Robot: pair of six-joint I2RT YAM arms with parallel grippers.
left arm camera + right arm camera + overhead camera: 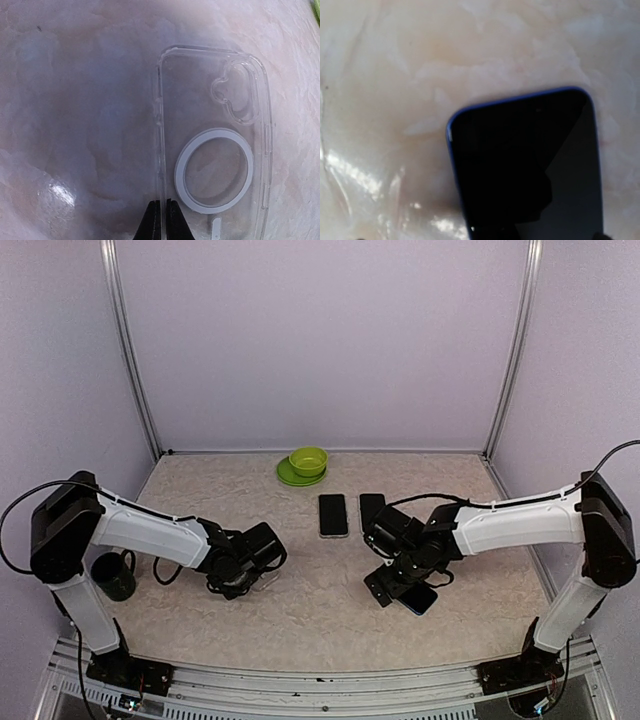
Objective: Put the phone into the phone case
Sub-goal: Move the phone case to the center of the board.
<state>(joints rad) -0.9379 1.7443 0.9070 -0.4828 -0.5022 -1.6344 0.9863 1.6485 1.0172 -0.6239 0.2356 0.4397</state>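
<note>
A clear phone case (215, 95) with a white ring and a camera cut-out lies flat on the mottled table. My left gripper (164, 204) is shut on the case's left side wall, which runs up between its two black fingertips. In the top view that gripper (243, 578) sits left of centre with the case (265, 581) beside it. A black phone with a blue edge (530, 165) lies screen up under my right gripper (534, 236), whose jaws stand wide, open, on either side of it. Seen from above, the phone (422, 599) pokes out below the right gripper (400, 585).
Two more dark phones (333, 514) (371, 509) lie side by side mid-table. A green bowl (308, 459) on a green plate (286, 476) stands at the back. A dark mug (113, 576) sits by the left arm's base.
</note>
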